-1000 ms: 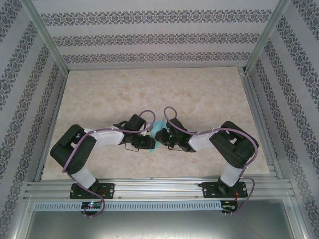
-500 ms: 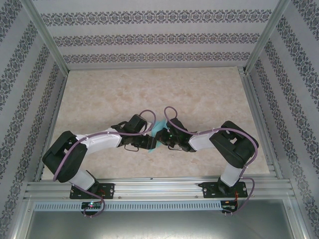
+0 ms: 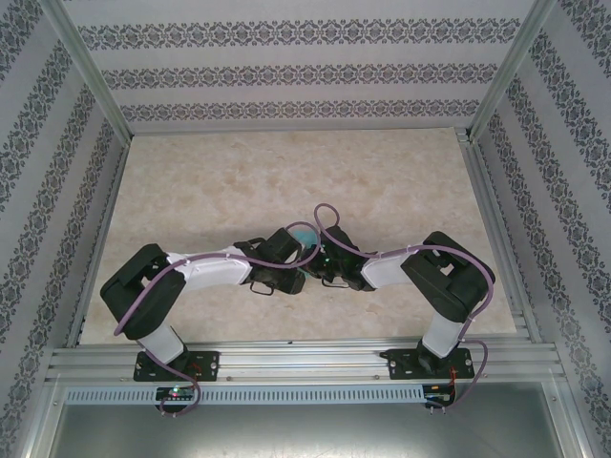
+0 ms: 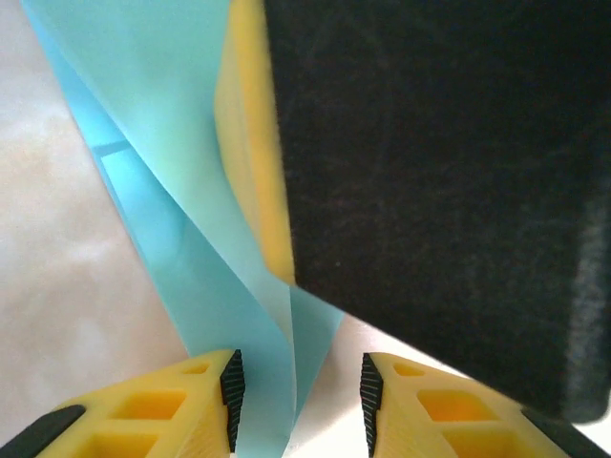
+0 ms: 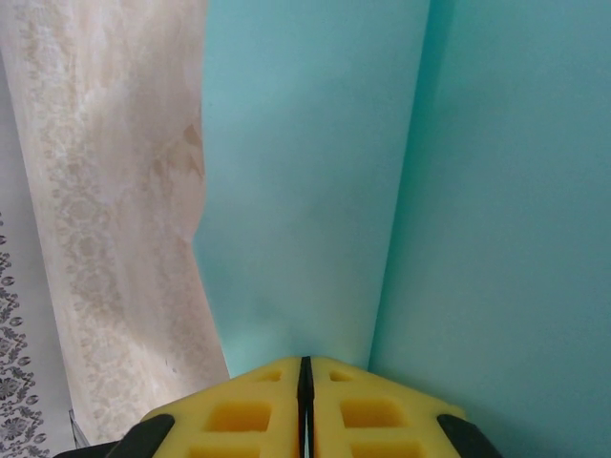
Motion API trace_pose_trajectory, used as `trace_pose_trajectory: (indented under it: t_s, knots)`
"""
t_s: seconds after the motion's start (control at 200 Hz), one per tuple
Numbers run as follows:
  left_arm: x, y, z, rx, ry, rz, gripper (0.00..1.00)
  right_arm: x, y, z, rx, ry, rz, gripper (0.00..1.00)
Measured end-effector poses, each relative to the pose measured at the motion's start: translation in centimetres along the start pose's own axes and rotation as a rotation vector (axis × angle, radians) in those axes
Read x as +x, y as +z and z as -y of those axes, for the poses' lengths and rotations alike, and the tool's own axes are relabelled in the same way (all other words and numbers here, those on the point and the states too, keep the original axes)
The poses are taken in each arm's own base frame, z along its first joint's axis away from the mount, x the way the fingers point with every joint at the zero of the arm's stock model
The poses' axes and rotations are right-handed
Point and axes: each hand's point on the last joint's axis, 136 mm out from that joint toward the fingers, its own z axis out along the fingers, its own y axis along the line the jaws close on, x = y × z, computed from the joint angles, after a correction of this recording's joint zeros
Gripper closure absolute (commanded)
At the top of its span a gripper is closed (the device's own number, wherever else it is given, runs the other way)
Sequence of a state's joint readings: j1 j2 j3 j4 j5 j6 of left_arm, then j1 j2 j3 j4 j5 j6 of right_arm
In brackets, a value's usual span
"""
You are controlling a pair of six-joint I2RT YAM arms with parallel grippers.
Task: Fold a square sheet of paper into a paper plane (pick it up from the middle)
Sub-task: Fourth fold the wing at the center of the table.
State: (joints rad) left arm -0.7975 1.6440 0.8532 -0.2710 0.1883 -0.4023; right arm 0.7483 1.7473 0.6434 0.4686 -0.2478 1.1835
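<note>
We see bright, even, diffuse light; faint shadows under arms (image 3: 205,267); wrist views soft, paper (image 5: 315,191) slightly blurred.

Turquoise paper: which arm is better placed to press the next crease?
Probably left. The left gripper stands open with a fold of the paper running between its jaws, ready to close on it. The right gripper is shut on the paper, holding it, so it is not free.
</note>
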Motion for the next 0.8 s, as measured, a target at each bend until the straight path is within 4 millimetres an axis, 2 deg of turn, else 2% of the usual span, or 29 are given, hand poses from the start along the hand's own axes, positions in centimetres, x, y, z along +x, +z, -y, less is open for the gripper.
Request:
trace_pose_trajectory:
  t_s: [0.295, 0.634, 0.799]
  knots:
    - [-0.2, 0.0, -1.0, -0.080, 0.023, 0.023, 0.63, 0.0, 0.0, 0.0, 0.000, 0.000, 0.000, 0.90]
    - [-0.7, -0.8, -0.7, -0.064, 0.030, 0.053, 0.57, 0.0, 0.0, 0.0, 0.000, 0.000, 0.000, 0.90]
    - [-0.9, -1.0, -0.7, -0.067, 0.032, 0.066, 0.59, 0.0, 0.0, 0.0, 0.000, 0.000, 0.000, 0.90]
